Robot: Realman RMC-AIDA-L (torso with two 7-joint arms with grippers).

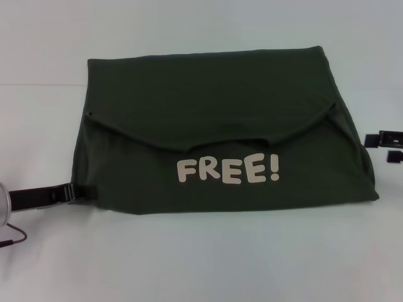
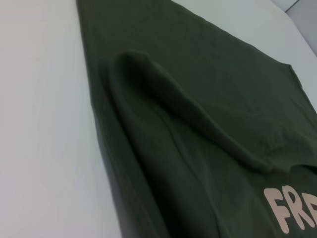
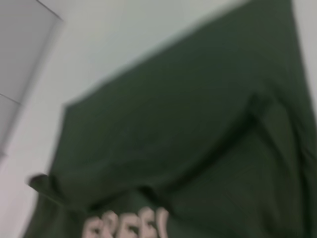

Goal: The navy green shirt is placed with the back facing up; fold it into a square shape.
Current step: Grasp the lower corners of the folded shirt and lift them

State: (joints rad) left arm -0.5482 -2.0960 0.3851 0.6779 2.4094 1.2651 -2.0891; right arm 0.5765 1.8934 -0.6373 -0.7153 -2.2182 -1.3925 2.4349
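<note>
Head view shows the navy green shirt folded on a white table, left gripper at its near-left corner and right gripper beside its right edge, left claw state unclear, right claw open.

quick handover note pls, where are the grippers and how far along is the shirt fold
Left gripper: at the shirt's near left corner, low on the table.
Right gripper: just off the shirt's right edge.
Shirt: on the table, folded into a wide rectangle, a flap folded over above the "FREE!" print.
Done: first folds.
Left: likely another fold to get a square.
</note>
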